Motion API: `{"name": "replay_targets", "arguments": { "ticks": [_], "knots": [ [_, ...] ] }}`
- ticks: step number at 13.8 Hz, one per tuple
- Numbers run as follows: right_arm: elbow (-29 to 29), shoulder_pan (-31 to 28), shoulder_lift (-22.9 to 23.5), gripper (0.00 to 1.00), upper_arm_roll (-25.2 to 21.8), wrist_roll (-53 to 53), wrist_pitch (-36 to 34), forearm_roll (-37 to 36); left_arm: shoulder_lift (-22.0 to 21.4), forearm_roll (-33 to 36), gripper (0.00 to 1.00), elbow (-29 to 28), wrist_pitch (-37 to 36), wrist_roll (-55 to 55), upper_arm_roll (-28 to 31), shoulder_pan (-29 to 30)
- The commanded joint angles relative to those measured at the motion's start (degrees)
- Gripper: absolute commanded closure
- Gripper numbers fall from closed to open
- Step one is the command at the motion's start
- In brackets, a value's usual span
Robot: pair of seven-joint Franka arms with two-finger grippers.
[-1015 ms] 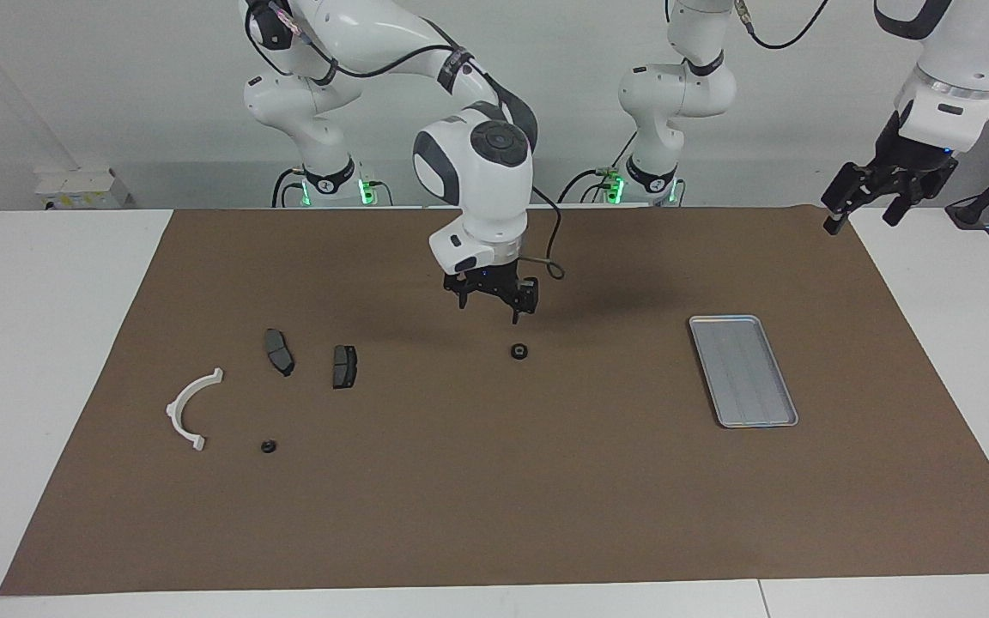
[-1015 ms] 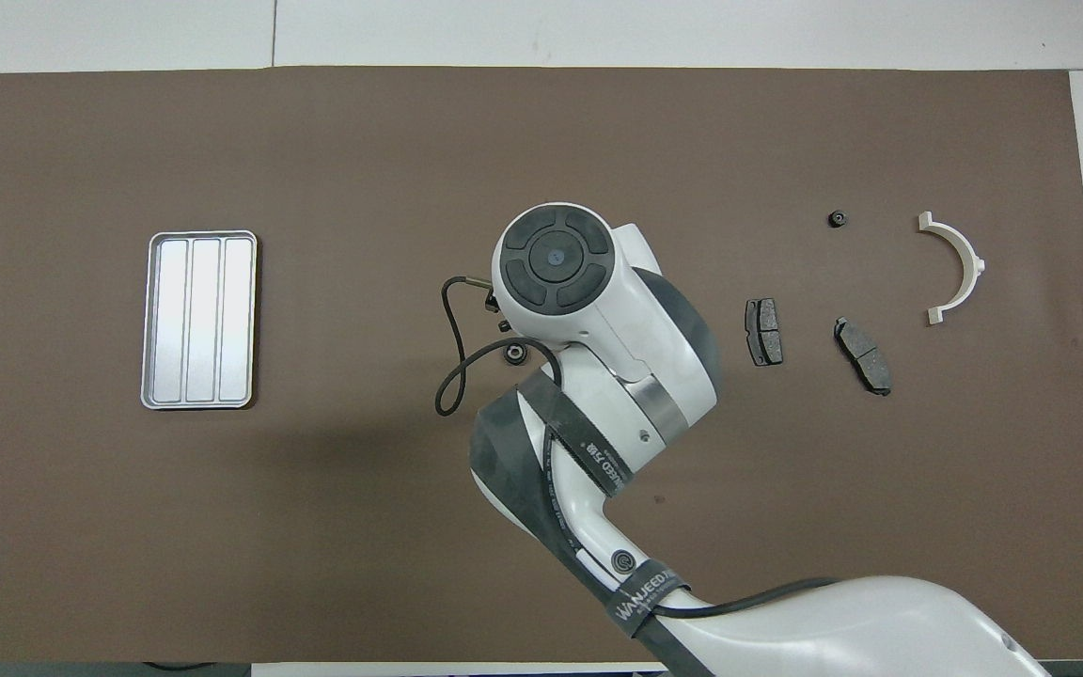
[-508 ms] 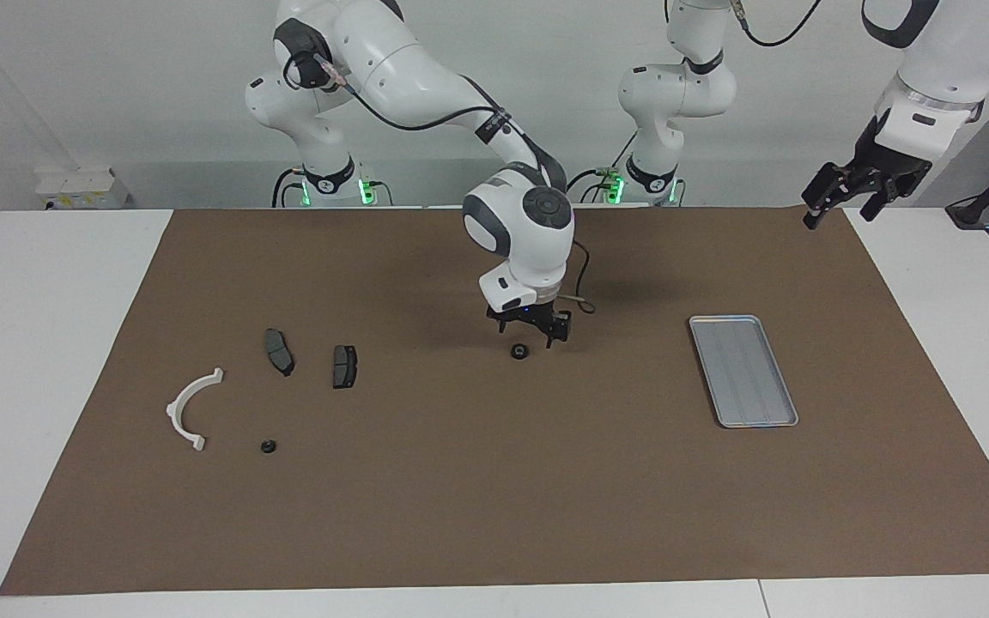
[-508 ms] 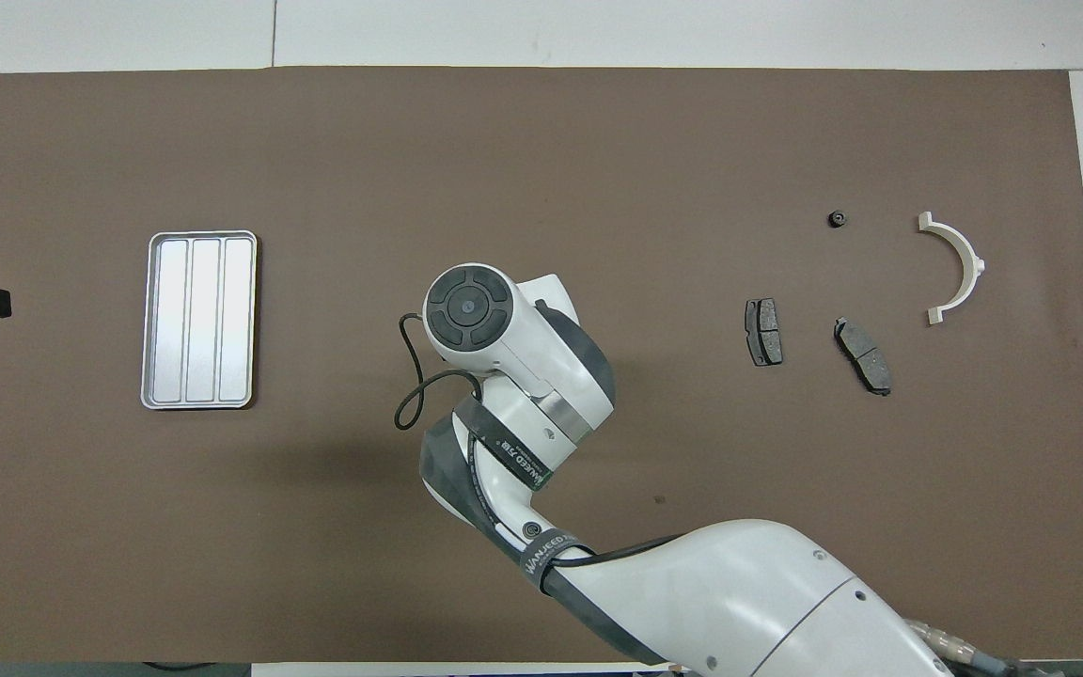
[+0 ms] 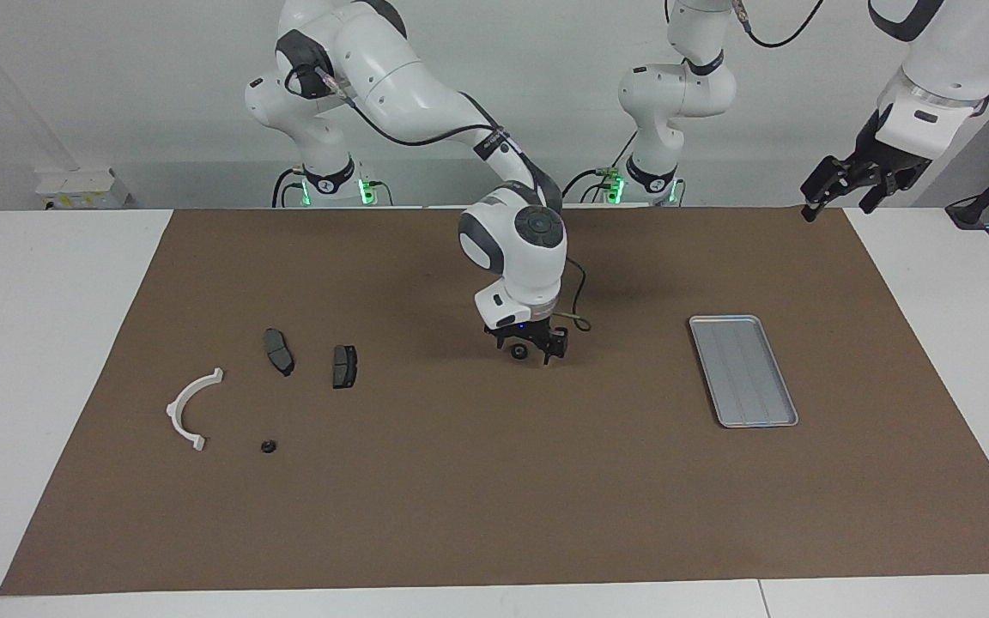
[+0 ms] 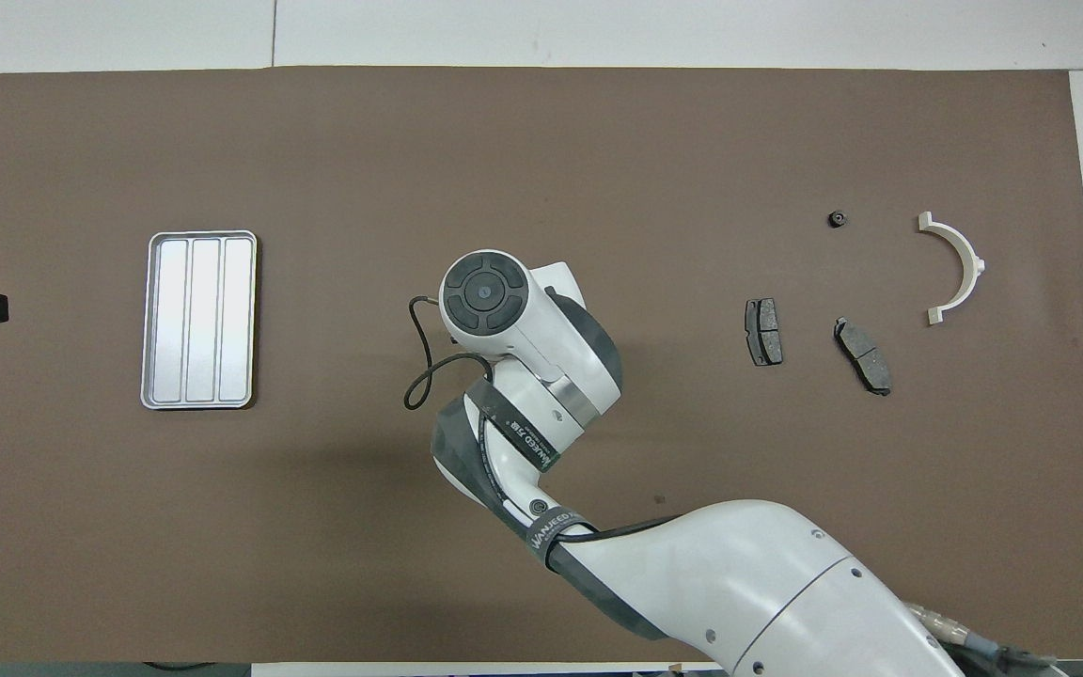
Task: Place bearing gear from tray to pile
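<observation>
right gripper [image 5: 527, 353] down at the brown mat [image 5: 494, 481] near the middle of the table, fingers spread wide on either side of a small black bearing gear [image 5: 519, 351] that sits on the mat between them; not clear whether the fingertips touch it, and no grip closed on it. gear on the mat between the silver tray [image 5: 743, 371] and the pile, well apart from both; hidden under the right arm's wrist in the overhead view. tray [image 6: 198, 320] toward the left arm's end of the table, nothing lying in it. pile toward the right arm's end: two dark brake pads [image 5: 344, 366] side by side, a white half-ring bracket [image 5: 189, 408] farther from the robots than the pads, and a second small black gear [image 5: 268, 446] just beside the bracket's end. left gripper [image 5: 838, 184] held high in the air over the middle of the mat's side edge at the left arm's end, waiting, fingers apart and holding nothing.
</observation>
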Motion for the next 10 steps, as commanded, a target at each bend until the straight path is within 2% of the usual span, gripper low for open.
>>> {"name": "replay_targets", "arguments": {
  "ticks": [1,3,4,9,10],
  "knots": [
    [-1.1,-0.45,0.14,0.0,0.61,-0.21,1.37,-0.3,2.13,0.43,0.0,2.28,-2.09,-0.27,-10.6,9.41],
    [-2.06,-0.37,-0.21,0.0,0.61,-1.78,1.19,-0.3,2.39,0.0,0.0,2.37,-2.09,-0.19,-4.59,4.0],
    [-2.24,-0.37,-0.21,0.0,0.61,-2.05,1.1,-0.3,2.48,-0.09,0.0,2.54,-2.18,-0.19,-3.51,3.45],
    [-2.51,0.16,-0.04,0.0,0.61,-2.23,0.13,-0.3,2.57,-0.01,0.0,3.25,-2.62,-0.19,-4.55,3.79],
    [-2.51,0.16,-0.04,0.03,0.61,-2.23,0.13,-0.3,2.48,-0.01,0.0,3.25,-2.79,-0.27,-5.16,4.06]
  ]
}}
